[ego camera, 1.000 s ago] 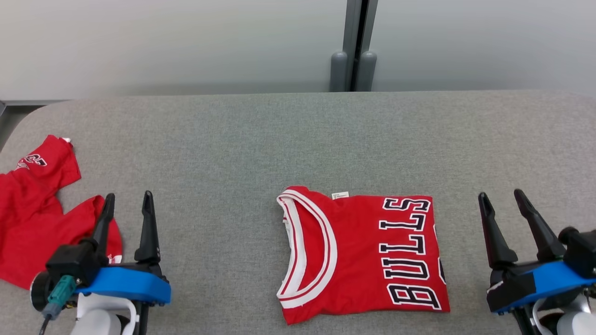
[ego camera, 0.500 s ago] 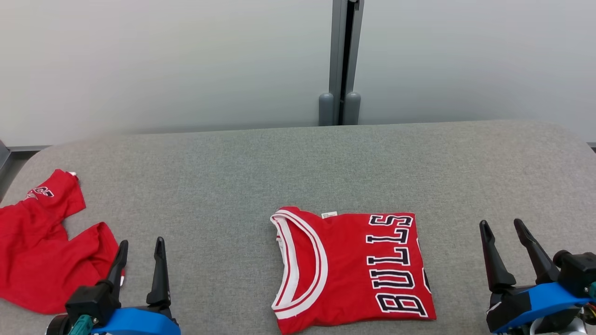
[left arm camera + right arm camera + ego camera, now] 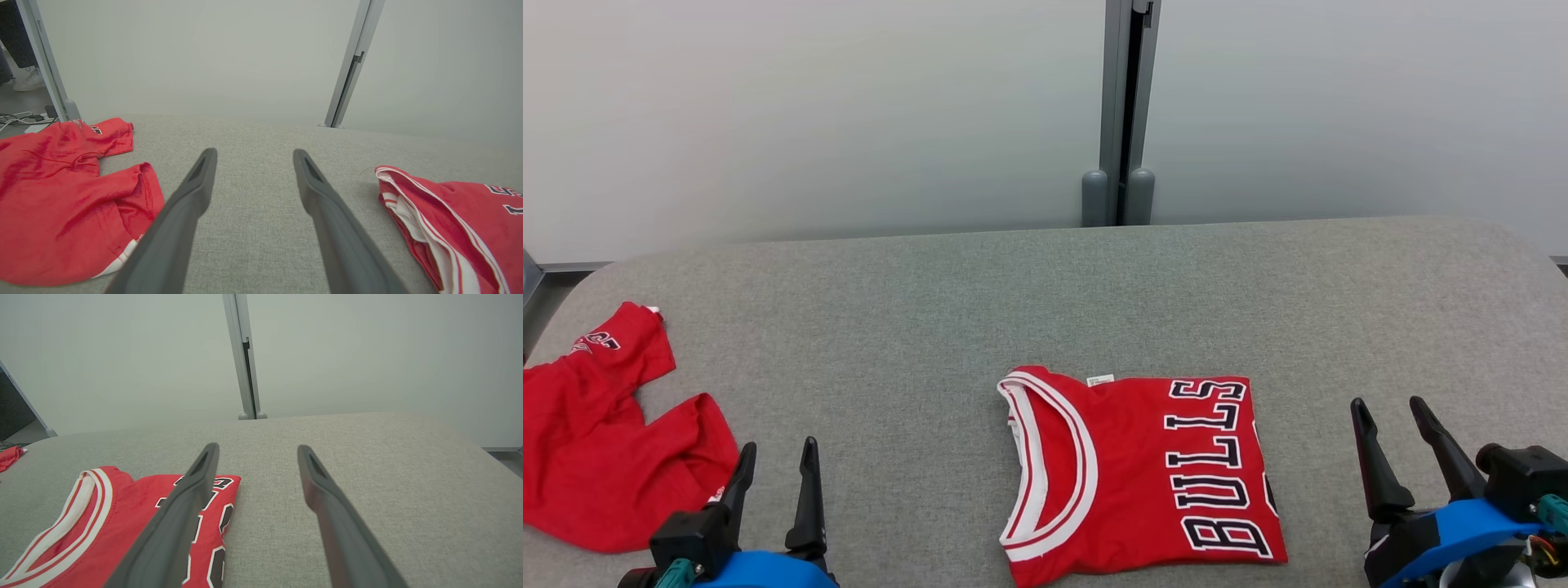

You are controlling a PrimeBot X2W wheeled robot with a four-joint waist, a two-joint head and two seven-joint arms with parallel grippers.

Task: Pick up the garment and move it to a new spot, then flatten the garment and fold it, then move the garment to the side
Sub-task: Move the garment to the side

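Both claws stand released in the head view, holding nothing. Left gripper [image 3: 778, 445] sits at the near left, its two dark fingers spread over the bare grey table [image 3: 915, 327]. Right gripper [image 3: 1386, 402] sits at the near right, fingers just as wide apart. Between them, near the middle of the table's near edge, lies the folded jersey [image 3: 1143, 474], red with a white-trimmed collar toward the left and the lettering BULLS toward the right. It is well apart from both claws. A crumpled red garment [image 3: 605, 457] lies at the table's left end, just beside the left claw's outer finger. A grey post [image 3: 1123, 114] rises beyond the far edge.

From the left wrist, the left gripper [image 3: 254, 152] gapes over bare table [image 3: 253, 134]. The crumpled red garment [image 3: 61, 204] spreads to its left, and the folded jersey [image 3: 457, 220] shows its collar end to the right.

From the right wrist, the right gripper [image 3: 257, 447] is likewise parted and empty. The folded jersey [image 3: 122, 522] lies to the left, partly behind the left finger, with bare table [image 3: 367, 457] to the right.
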